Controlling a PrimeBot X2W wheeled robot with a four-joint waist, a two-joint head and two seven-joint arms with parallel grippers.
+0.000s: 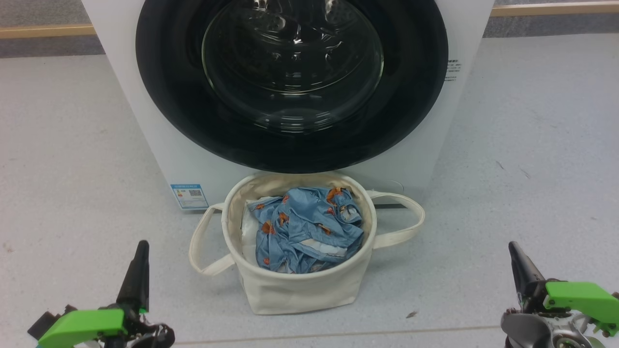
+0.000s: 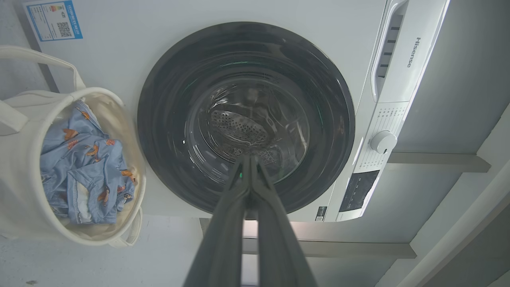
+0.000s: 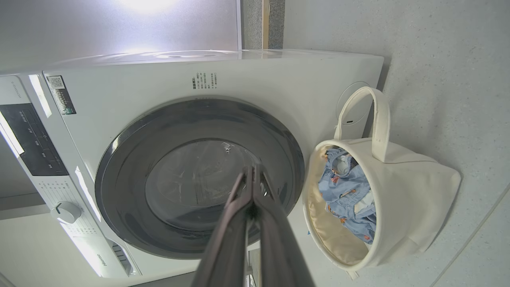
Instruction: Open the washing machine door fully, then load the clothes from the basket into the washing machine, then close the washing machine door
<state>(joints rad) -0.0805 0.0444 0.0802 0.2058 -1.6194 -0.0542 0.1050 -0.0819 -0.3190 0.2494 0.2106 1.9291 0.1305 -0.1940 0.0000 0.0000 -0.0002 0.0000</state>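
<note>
The white washing machine (image 1: 145, 111) faces me, and its round black-rimmed door (image 1: 290, 82) lies flat against the front, closed. On the floor just before it stands the cream basket (image 1: 295, 285), which holds the light blue printed clothes (image 1: 304, 227). My left gripper (image 1: 141, 249) rests low at the left, shut and empty. At the lower right my right gripper (image 1: 512, 249) is likewise shut and empty. Both sit well back from the basket. The left wrist view looks at the door (image 2: 247, 115) with the basket (image 2: 24, 191) off to the left; in the right wrist view the door (image 3: 191, 175) and basket (image 3: 410, 207) also show.
Pale grey floor (image 1: 532, 169) spreads on both sides of the machine. A blue label sticker (image 1: 189, 195) marks the machine's lower left corner. The basket's two loop handles (image 1: 203, 241) hang out sideways. A control panel with a dial (image 2: 382, 141) runs along the machine's top.
</note>
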